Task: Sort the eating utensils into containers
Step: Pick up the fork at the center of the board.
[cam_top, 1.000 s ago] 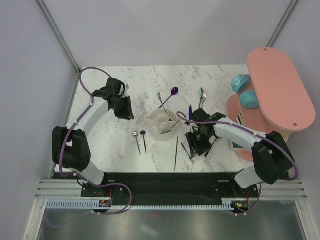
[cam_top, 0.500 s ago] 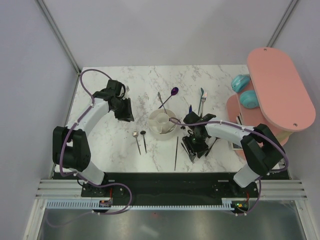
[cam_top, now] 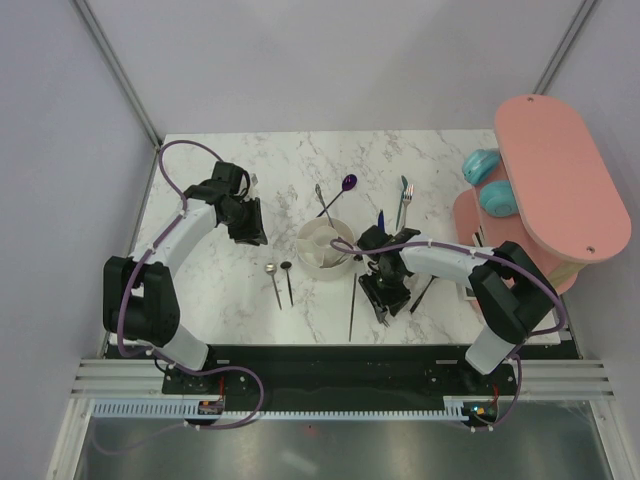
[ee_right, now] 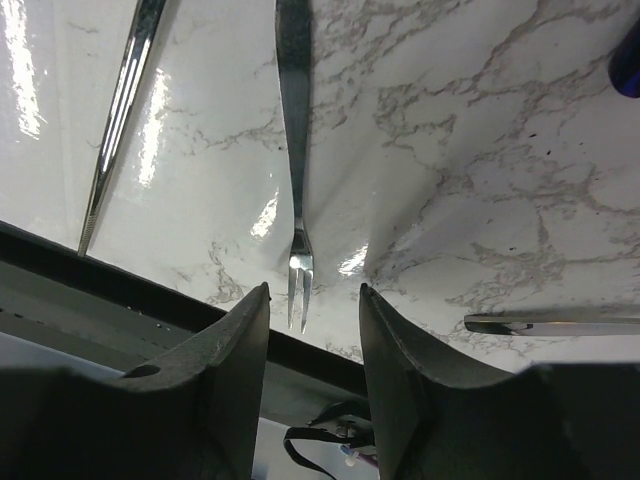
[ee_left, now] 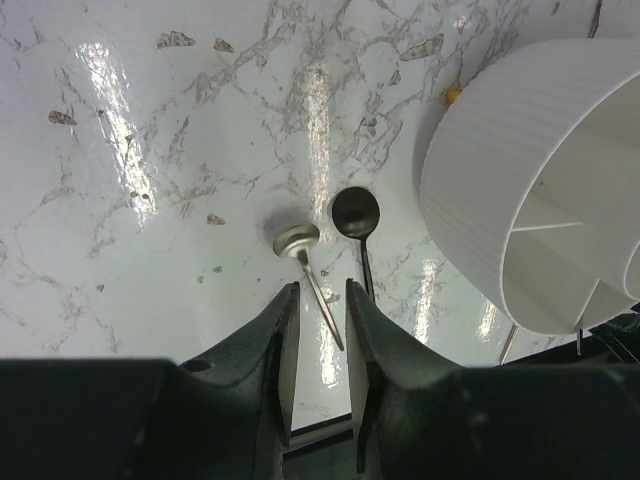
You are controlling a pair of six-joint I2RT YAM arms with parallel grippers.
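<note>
Marble desk [cam_top: 200, 290] carries everything. The pink oval board [cam_top: 560, 170] stands at its right edge. The white holder [cam_top: 322, 245] sits mid-desk between the two arms; its ring sections and dividers show in the left wrist view, and I cannot make out what is in them. Left jaws: raised over the desk to the left of and beyond the holder, fingers [ee_left: 272, 345] a narrow gap apart, gripping nothing. In the wrist view that gap frames the handle of the silver spoon [ee_left: 298, 240], which lies flat on the desk. The black spoon [ee_left: 355, 210] lies just beside it on the holder side, the two bowls apart. Right jaws: low over the desk just right of the holder and nearer the arm bases, fingers [ee_right: 235, 350] partly spread, holding nothing. The small fork [ee_right: 293, 130] lies flat on the desk with its tines in line with the gap between those fingers; whether the fingers touch the fork or the desk I cannot tell. The long silver stick [ee_right: 120, 120] lies to the fork's left, apart from it. The purple spoon [cam_top: 347, 183] lies beyond the holder, well clear of both jaws.
</note>
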